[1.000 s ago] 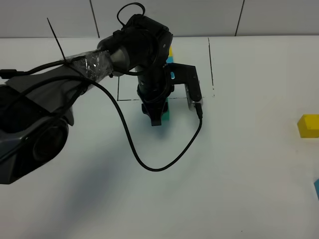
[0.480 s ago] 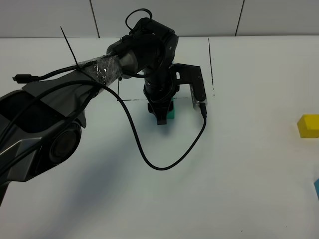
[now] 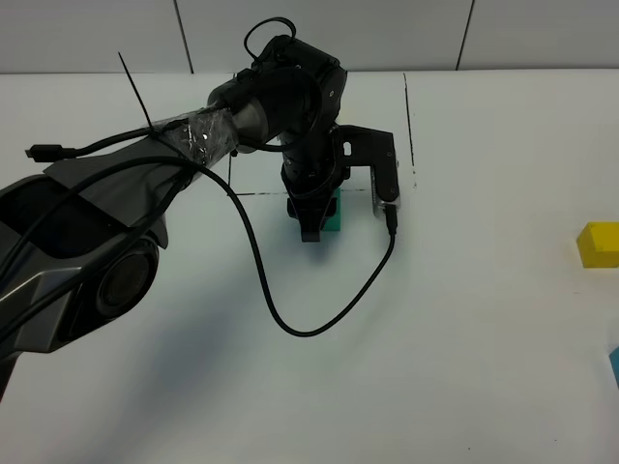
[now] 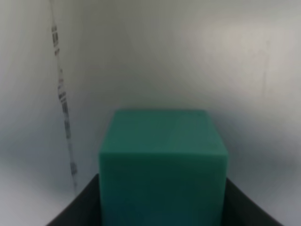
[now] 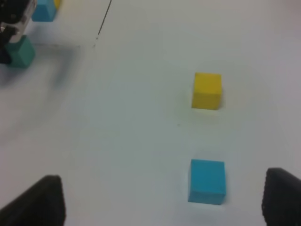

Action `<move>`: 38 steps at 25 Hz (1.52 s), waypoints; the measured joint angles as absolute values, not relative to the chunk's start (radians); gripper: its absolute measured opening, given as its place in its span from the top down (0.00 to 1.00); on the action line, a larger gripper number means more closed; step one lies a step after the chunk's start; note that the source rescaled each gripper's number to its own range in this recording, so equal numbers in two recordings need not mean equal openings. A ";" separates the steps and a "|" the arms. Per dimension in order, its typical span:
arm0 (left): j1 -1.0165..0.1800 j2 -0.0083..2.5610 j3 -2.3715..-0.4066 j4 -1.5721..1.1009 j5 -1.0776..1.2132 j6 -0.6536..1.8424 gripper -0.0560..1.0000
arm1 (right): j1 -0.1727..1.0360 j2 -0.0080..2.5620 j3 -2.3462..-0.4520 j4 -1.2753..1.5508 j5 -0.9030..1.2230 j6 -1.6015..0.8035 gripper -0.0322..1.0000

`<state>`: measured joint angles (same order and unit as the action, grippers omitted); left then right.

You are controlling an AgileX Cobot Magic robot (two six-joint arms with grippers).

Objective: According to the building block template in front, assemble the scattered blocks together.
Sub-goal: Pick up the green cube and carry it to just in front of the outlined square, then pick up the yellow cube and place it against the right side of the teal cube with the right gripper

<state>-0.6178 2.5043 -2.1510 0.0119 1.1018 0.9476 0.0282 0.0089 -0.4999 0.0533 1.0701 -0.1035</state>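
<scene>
Left gripper (image 3: 312, 224) has shifted slightly right with the small matte teal-green cube (image 3: 332, 215), which now sits just beside the thin black drawn frame line (image 3: 253, 193). Left wrist: the jaws clamp that cube's sides. Right wrist: right gripper (image 5: 162, 200) is spread wide and empty. The matte yellow cube (image 5: 207, 90) and matte blue cube (image 5: 207, 181) lie apart on the white table (image 5: 141, 117). The framed block template (image 5: 44, 10) is barely visible.

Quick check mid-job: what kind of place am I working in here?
Probably a lab test bench: a plain white table marked with thin black lines, a teal-green cube, yellow cube and blue cube, panelled wall behind.
</scene>
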 joint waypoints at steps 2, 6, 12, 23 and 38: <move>-0.619 2.504 -2.151 0.012 1.101 0.958 0.94 | 0.028 0.009 -0.500 0.053 1.070 -0.103 0.28; -0.620 2.505 -2.151 0.012 1.099 0.968 0.94 | 0.028 0.009 -0.500 0.053 1.070 -0.103 0.28; -0.620 2.505 -2.151 0.012 1.100 0.968 0.93 | 0.028 0.009 -0.500 0.054 1.070 -0.103 0.28; -0.621 2.416 -2.151 0.009 1.140 0.929 0.02 | 0.028 0.009 -0.500 0.054 1.070 -0.103 0.28; -0.330 2.215 -2.115 -0.147 1.191 0.587 0.00 | 0.028 0.009 -0.500 0.054 1.070 -0.104 0.28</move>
